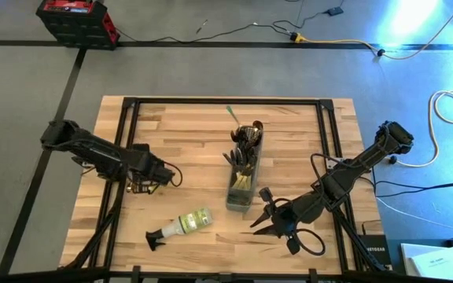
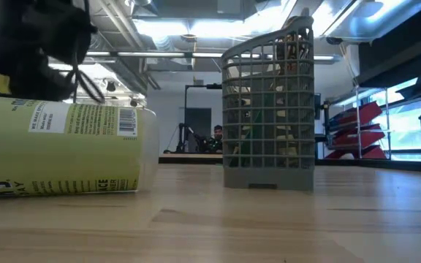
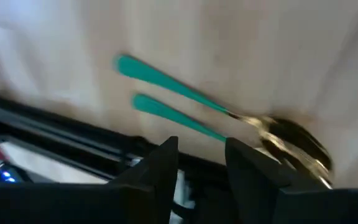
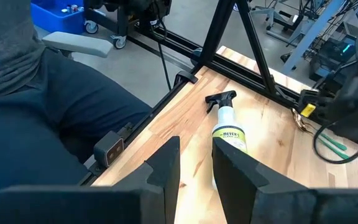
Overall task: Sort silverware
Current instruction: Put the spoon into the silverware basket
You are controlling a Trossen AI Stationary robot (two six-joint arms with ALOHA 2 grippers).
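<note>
On the table's left, we are hovering the left gripper (image 3: 201, 165), fingers slightly parted, empty, over two green-handled spoons (image 3: 191, 106); we should straddle one handle only; the right gripper (image 4: 194, 165), likewise parted, is waiting near the spray bottle (image 4: 229, 134).

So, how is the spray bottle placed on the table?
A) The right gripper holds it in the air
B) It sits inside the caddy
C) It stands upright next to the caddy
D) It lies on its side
D: in the high view the spray bottle lies flat on the wooden table, apart from the caddy and both grippers.
</note>
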